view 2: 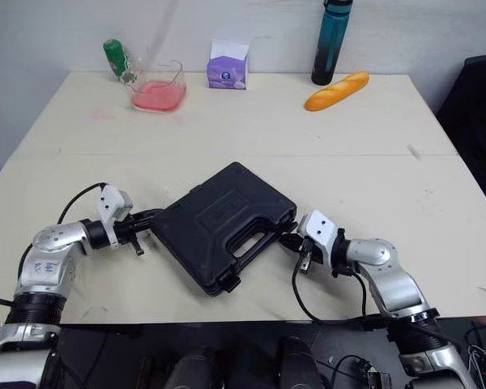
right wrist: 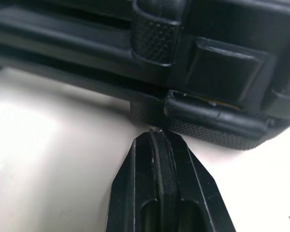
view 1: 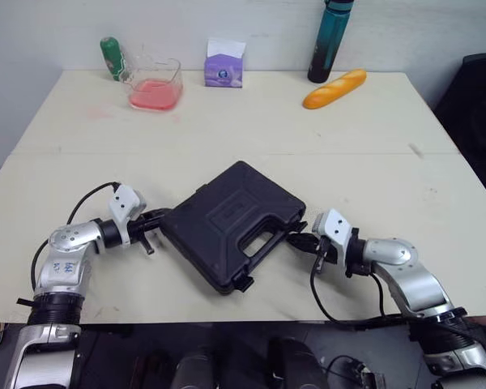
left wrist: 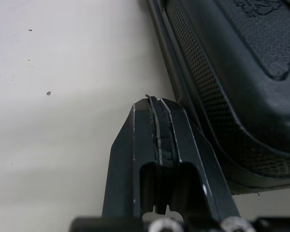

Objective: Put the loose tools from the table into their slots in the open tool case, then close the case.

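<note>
Closing the tool case [view 1: 227,220] near the bench [view 1: 348,162] front edge, left end effector [view 1: 160,214] and right end effector [view 1: 296,238] pinched empty beside it; next, likely pressing the latch [right wrist: 227,62] home.

Case [view 1: 227,220] on table [view 1: 373,162] between left tool [view 1: 160,215] and right tool [view 1: 297,238]

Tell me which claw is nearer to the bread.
Right. The right claw is on the bread's side of the case; the left claw is on the opposite side.
</note>
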You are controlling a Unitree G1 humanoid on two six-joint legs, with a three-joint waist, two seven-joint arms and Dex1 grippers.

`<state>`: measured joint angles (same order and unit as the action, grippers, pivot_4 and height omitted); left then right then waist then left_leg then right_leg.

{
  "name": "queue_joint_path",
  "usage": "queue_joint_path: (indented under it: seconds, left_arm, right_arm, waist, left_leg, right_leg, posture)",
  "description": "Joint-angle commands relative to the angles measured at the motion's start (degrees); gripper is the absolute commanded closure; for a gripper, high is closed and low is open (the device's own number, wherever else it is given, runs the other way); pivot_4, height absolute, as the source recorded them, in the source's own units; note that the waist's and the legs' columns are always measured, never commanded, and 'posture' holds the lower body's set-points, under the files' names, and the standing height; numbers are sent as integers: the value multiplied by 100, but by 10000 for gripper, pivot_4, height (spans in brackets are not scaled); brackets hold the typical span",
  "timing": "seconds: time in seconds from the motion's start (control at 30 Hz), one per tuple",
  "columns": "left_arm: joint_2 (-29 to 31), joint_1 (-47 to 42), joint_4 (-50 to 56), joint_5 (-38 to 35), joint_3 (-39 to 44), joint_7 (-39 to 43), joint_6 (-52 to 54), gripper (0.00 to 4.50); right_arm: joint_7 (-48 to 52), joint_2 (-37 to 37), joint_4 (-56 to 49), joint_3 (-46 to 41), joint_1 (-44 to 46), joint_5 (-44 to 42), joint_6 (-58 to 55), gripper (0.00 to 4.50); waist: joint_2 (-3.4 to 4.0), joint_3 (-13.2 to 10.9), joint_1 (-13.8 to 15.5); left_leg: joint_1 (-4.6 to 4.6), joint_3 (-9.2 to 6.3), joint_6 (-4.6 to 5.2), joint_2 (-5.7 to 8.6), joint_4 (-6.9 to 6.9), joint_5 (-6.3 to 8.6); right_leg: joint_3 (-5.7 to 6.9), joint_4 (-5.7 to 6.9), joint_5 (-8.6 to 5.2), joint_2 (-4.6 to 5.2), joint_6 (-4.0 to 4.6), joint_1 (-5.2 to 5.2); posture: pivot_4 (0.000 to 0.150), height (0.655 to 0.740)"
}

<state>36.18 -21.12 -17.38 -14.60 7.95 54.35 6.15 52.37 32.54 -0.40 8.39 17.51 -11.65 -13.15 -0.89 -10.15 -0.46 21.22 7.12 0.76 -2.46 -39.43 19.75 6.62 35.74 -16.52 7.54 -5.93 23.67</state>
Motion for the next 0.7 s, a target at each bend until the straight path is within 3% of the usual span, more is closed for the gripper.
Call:
queue_joint_path:
  seconds: [0.03, 0.33, 0.57, 0.7]
  left_arm:
    - [57, 256, 513, -164, 139, -74, 74, 45000]
    - [-95, 1012, 1670, -526, 438, -521, 503, 45000]
    - [194, 1342, 2008, -571, 992, -791, 570, 45000]
    - [556, 982, 3064, -1424, 1124, -705, 1691, 45000]
  right_arm:
    - [2, -31, 135, -49, 50, 46, 176, 44286]
    - [-117, -209, 640, -48, 289, 193, 552, 44286]
    - [-46, 125, 114, -322, -93, -8, 251, 44286]
    - [-38, 317, -410, -954, -646, -420, 277, 44286]
  waist:
    - [0, 0, -1]
    - [1, -1, -94]
    - [3, -1, -92]
    - [4, -3, -29]
  left_leg:
    - [1, 0, 0, -1, 0, 0]
    - [0, -3, -1, -5, 0, 1]
    - [1, -5, -2, -6, 4, 2]
    - [6, -12, 0, -4, 4, 3]
  right_leg:
    - [0, -1, 0, 0, 0, 0]
    - [-1, 0, 0, 2, 1, -1]
    - [0, -4, -1, 5, 1, -1]
    - [4, -10, -1, 9, 1, -3]
  posture:
    - [1500, 7400]
    - [1500, 7400]
    - [1500, 7400]
    - [1500, 7400]
